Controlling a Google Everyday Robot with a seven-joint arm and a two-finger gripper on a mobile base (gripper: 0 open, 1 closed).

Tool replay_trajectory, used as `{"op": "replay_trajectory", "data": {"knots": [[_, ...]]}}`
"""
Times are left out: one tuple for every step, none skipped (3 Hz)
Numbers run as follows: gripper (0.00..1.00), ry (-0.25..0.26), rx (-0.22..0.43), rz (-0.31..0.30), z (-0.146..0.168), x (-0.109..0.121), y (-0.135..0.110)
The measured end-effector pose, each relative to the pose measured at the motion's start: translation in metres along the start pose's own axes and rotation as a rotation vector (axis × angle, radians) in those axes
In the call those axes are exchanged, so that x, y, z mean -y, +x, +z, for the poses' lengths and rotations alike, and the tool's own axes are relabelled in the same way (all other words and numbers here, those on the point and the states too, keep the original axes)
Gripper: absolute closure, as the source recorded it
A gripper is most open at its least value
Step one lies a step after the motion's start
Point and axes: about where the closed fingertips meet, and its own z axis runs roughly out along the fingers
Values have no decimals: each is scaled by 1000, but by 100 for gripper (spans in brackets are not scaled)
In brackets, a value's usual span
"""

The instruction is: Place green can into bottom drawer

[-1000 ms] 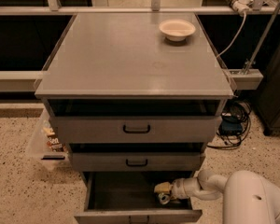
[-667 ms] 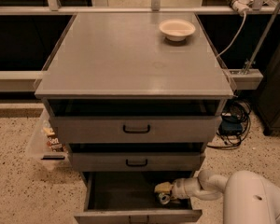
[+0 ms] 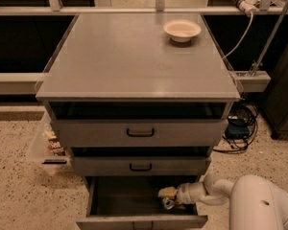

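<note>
The bottom drawer (image 3: 141,221) is pulled open, with a dark interior behind its grey front panel. My gripper (image 3: 167,192), cream-tipped on a white arm (image 3: 201,191), reaches in from the right to the drawer's right side. The green can (image 3: 167,203) shows just below the gripper tip inside the drawer, its silver end facing the camera. Most of the can's body is hidden in the dark. I cannot tell whether the gripper holds the can or the can rests on the drawer floor.
A cream bowl (image 3: 182,30) sits at the back right of the grey cabinet top (image 3: 134,61). The two upper drawers (image 3: 140,132) with black handles are nearly closed. A clear bin (image 3: 50,145) stands at the left, cables (image 3: 240,128) at the right.
</note>
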Motion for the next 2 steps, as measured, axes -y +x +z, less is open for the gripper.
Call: {"op": "replay_trajectory", "data": {"knots": [[10,0,0,0,0,0,0],[0,0,0,0,0,0,0]]}}
